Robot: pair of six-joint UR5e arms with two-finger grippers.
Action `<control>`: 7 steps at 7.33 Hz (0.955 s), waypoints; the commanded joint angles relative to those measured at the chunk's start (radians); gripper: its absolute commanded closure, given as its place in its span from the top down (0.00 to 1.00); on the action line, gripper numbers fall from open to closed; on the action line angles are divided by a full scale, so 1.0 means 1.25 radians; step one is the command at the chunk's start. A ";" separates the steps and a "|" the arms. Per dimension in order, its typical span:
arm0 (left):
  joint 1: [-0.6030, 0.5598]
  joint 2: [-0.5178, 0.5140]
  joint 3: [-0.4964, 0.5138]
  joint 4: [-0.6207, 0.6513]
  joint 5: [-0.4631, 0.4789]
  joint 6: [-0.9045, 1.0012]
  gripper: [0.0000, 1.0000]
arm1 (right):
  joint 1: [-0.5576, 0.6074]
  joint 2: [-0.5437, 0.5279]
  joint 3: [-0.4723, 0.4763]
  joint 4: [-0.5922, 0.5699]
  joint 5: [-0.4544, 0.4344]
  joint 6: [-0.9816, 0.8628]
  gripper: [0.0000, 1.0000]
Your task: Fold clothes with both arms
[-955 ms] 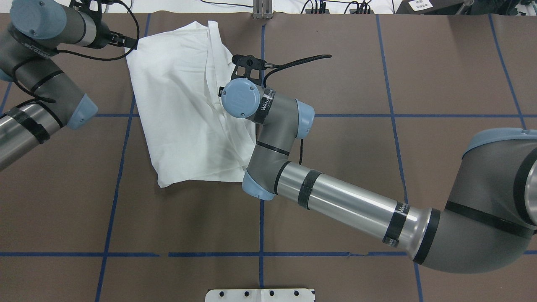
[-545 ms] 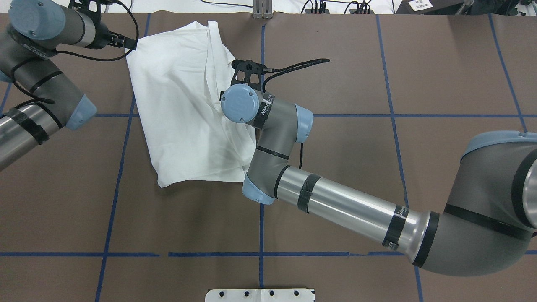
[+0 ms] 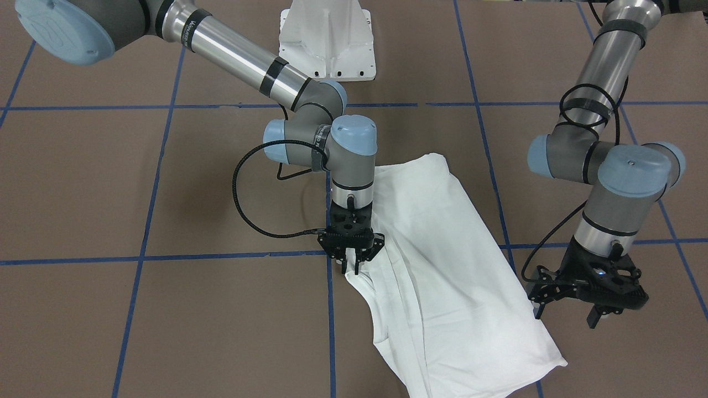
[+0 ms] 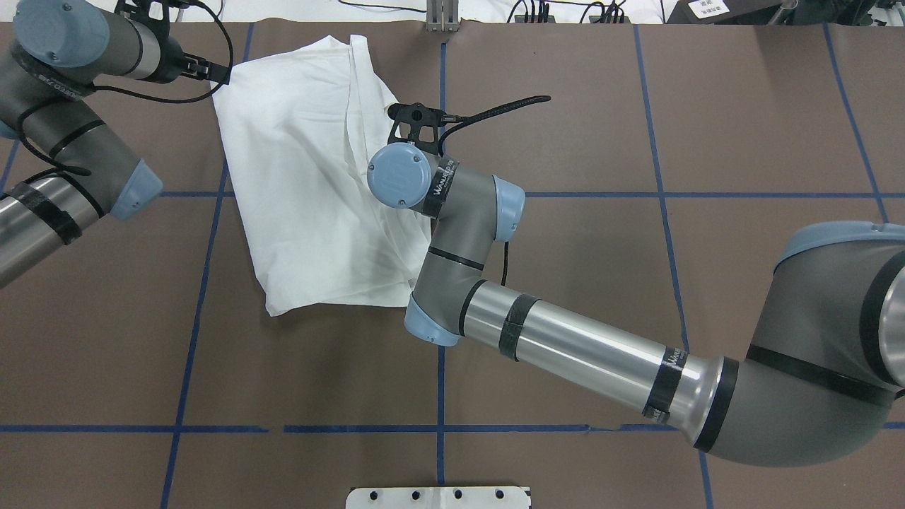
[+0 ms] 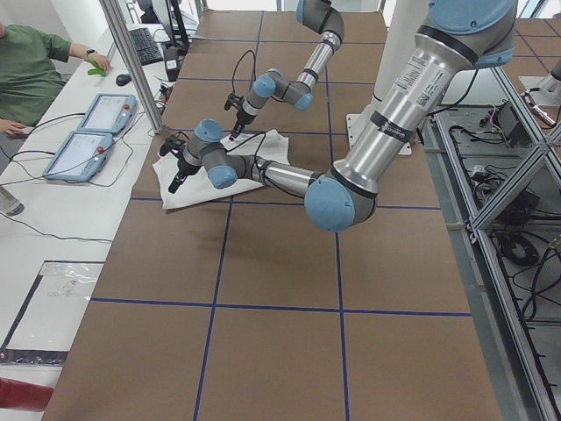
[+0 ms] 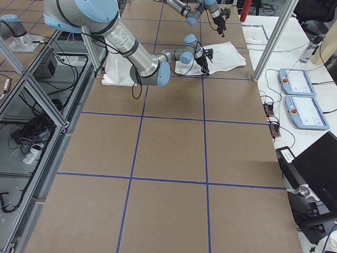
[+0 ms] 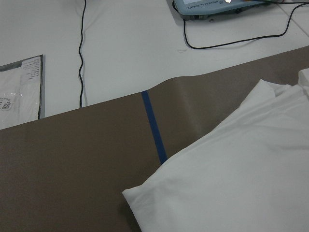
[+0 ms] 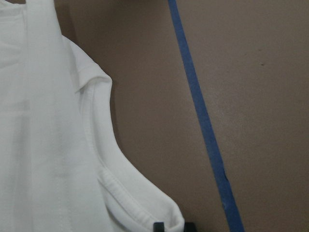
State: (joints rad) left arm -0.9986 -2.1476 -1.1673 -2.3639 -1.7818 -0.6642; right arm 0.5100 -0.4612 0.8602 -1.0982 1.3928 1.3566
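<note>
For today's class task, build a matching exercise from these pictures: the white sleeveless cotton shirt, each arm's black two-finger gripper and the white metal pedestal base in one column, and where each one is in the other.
Column one
1. white sleeveless cotton shirt
2. right arm's black two-finger gripper
3. left arm's black two-finger gripper
4. white metal pedestal base

Column two
A. on the robot's side, apart from the cloth
B. lying on the brown table, across a blue tape line
C. fingertips down at the shirt's edge
D. above bare table beside the shirt

Pairs: 1-B, 2-C, 3-D, 4-A
</note>
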 commanded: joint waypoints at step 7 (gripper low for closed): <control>0.004 0.011 -0.017 0.000 -0.001 -0.001 1.00 | -0.046 -0.421 0.639 -0.228 0.012 -0.007 0.00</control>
State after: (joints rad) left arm -0.9941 -2.1340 -1.1880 -2.3639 -1.7825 -0.6657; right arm 0.4782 -0.8504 1.5079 -1.3750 1.4171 1.3458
